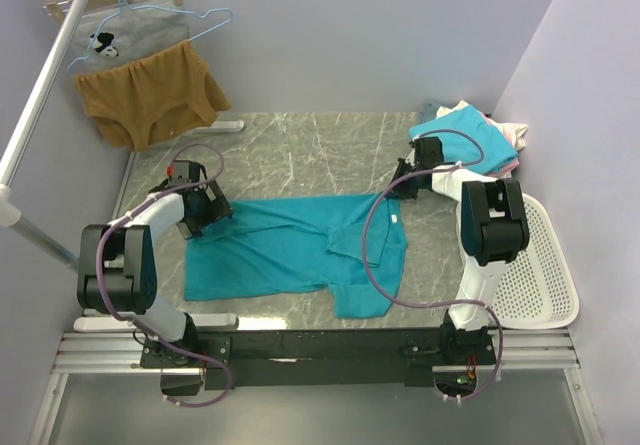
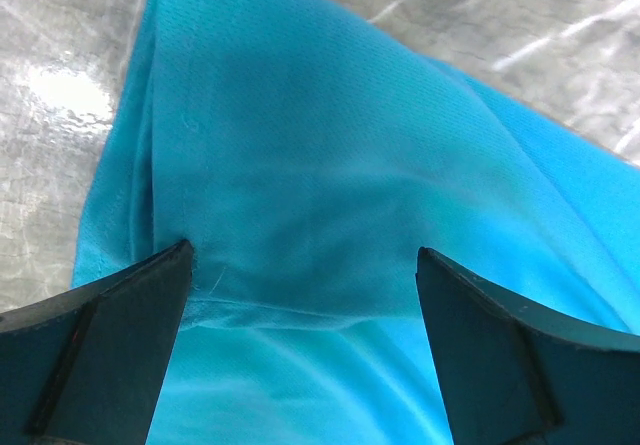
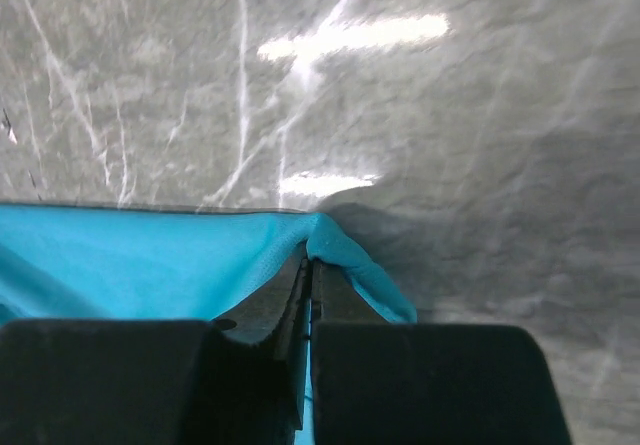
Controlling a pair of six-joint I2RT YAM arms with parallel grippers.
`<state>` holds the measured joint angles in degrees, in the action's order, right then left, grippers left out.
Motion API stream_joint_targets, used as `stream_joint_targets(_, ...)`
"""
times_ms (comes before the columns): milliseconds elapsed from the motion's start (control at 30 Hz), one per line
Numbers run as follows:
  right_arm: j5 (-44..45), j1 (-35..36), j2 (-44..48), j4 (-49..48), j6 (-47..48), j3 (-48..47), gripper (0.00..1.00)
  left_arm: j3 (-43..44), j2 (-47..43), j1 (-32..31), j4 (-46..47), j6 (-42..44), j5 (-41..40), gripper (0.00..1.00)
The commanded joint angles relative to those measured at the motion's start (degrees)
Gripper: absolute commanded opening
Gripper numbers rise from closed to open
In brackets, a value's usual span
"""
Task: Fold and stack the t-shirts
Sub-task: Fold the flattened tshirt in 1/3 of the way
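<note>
A teal t-shirt [image 1: 290,245] lies spread on the marble table [image 1: 300,150], partly folded at its right side. My left gripper [image 1: 213,215] hovers over the shirt's far left corner, and in the left wrist view the left gripper [image 2: 303,250] stands open, fingers [image 2: 120,335] straddling a raised fold of the teal cloth [image 2: 330,145]. My right gripper [image 1: 403,187] is at the shirt's far right corner. In the right wrist view the right gripper [image 3: 310,260] is shut, with the edge of the teal cloth [image 3: 130,255] pinched between its jaws.
A pile of other t-shirts [image 1: 470,135], turquoise on top with pink and white beneath, sits at the back right. A white perforated basket [image 1: 540,265] stands at the right edge. A mustard-brown garment [image 1: 150,95] and a grey printed one [image 1: 130,35] hang at the back left.
</note>
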<state>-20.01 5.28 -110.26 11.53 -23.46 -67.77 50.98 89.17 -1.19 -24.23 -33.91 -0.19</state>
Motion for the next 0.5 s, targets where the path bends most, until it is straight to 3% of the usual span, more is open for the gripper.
stream_joint_targets(0, 1.29, -2.46, 0.22, -2.48, -0.97, -4.30, 0.00, -0.27, 1.45, 1.10, 1.20, 0.34, -2.62, 0.99)
stream_joint_targets(333, 3.40, -6.60, -3.64, 0.51, 0.96, -12.56, 0.00, 0.52, 3.47, 2.86, 1.38, 0.78, -3.16, 0.99)
stream_joint_targets(367, 2.96, -6.60, -4.43, 0.60, 1.49, -13.00, 0.15, 0.70, 3.65, 2.86, 1.99, 0.95, -2.20, 0.99)
stream_joint_targets(433, 1.30, -6.60, -4.88, 0.69, 1.93, -13.62, 0.32, 1.66, 3.56, 2.95, 2.43, 1.13, -1.75, 0.99)
stream_joint_targets(467, 1.20, -6.60, -4.01, 0.25, 1.50, -13.10, 0.47, 1.93, 2.86, 2.86, 2.95, 1.04, -1.40, 1.00)
